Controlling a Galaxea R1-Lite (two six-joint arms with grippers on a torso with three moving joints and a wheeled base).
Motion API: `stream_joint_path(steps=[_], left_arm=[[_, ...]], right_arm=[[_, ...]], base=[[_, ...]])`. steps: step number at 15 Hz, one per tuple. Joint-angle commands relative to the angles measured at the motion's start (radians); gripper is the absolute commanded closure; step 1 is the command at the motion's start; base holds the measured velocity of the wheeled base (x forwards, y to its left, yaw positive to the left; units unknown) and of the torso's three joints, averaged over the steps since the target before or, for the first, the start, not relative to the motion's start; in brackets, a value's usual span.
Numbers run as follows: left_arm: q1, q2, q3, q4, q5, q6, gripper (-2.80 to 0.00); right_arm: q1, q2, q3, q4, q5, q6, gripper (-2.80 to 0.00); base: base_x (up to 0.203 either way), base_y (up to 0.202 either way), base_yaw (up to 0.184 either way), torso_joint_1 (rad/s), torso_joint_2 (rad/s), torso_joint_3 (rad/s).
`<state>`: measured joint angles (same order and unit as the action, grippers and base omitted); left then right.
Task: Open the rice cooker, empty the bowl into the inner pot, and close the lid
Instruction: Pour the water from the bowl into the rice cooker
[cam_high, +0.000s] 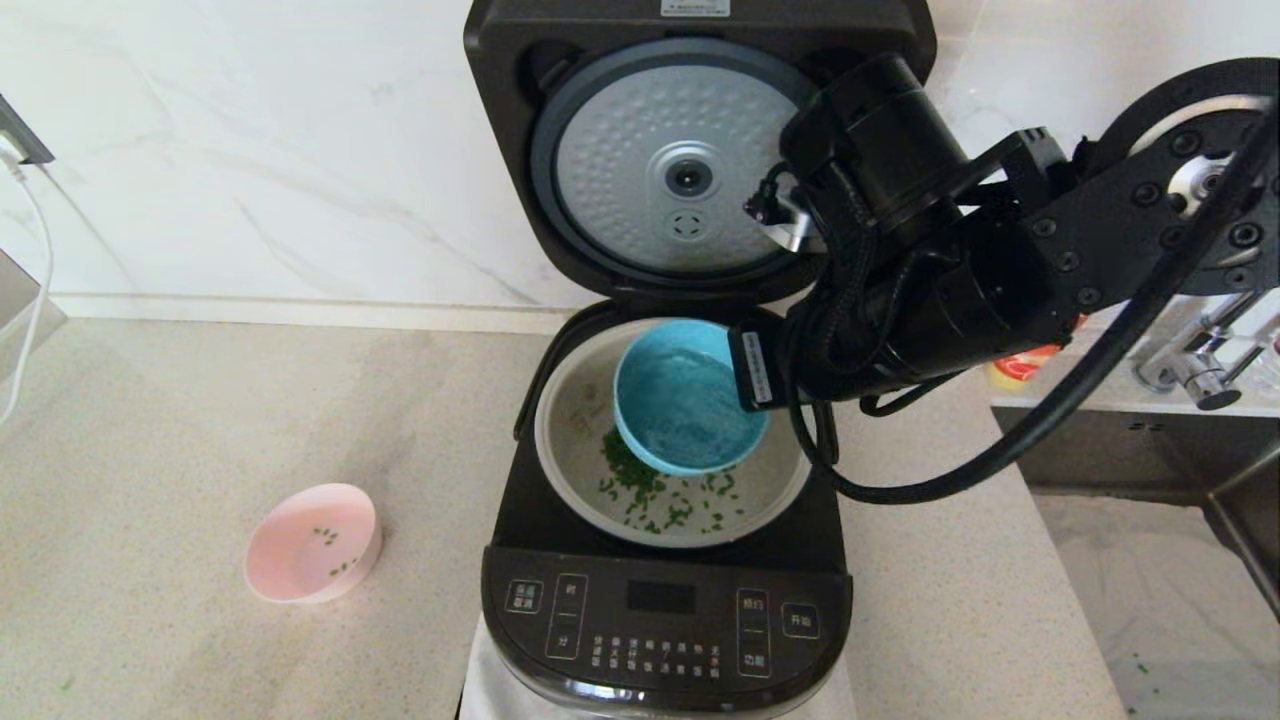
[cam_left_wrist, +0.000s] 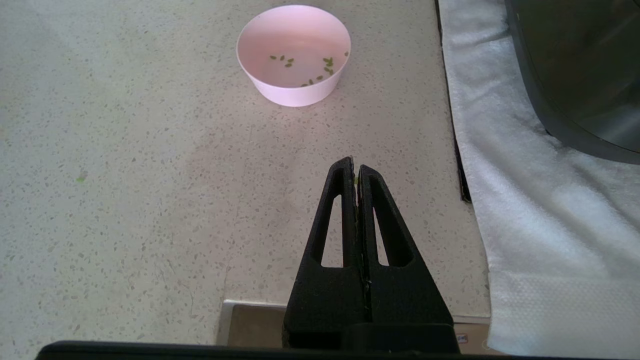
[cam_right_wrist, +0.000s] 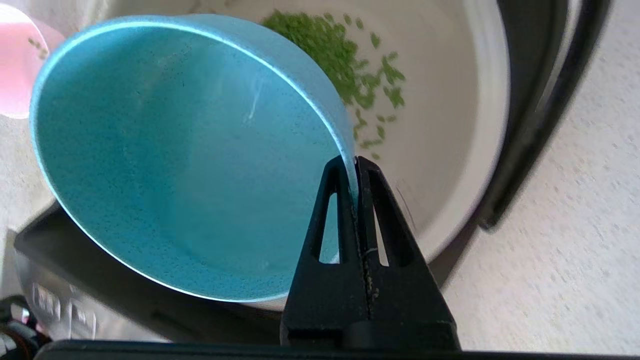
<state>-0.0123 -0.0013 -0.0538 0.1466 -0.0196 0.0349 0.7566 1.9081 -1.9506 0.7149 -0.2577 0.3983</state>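
Note:
The black rice cooker (cam_high: 665, 620) stands open, its lid (cam_high: 690, 170) raised with the dimpled silver disc showing. The pale inner pot (cam_high: 770, 495) holds scattered green bits (cam_high: 650, 490). My right gripper (cam_right_wrist: 354, 161) is shut on the rim of a blue bowl (cam_high: 685, 400), holding it tilted over the pot; the bowl (cam_right_wrist: 175, 150) has water inside. In the head view the gripper is hidden behind the arm. My left gripper (cam_left_wrist: 354, 162) is shut and empty, low over the counter near the cooker's left side. A pink bowl (cam_high: 312, 542) with a few green bits sits on the counter.
A white cloth (cam_left_wrist: 540, 200) lies under the cooker. A sink and tap (cam_high: 1200, 370) are at the right. The marble wall (cam_high: 250, 150) stands behind. The pink bowl also shows in the left wrist view (cam_left_wrist: 294, 55).

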Motion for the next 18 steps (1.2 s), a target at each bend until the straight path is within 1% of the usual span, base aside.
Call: stream_joint_path(steps=[1,4,13,18], left_arm=[[0.0,0.0,0.0,0.001,0.0,0.0,0.0],[0.0,0.0,0.0,0.001,0.0,0.0,0.0],[0.0,0.0,0.0,0.001,0.0,0.0,0.0],[0.0,0.0,0.0,0.001,0.0,0.0,0.0]], right_arm=[[0.001,0.025,0.001,-0.019,-0.002,0.004,0.0],[0.001,0.037,0.001,-0.076,-0.012,0.007,0.0],[-0.005,0.081,0.004,-0.234,-0.138,0.02,0.0],[-0.003,0.071,0.006,-0.301,-0.233,0.02,0.0]], base=[[0.0,0.0,0.0,0.0,0.0,0.0],[0.0,0.0,0.0,0.0,0.0,0.0],[0.0,0.0,0.0,0.0,0.0,0.0],[0.0,0.0,0.0,0.0,0.0,0.0]])
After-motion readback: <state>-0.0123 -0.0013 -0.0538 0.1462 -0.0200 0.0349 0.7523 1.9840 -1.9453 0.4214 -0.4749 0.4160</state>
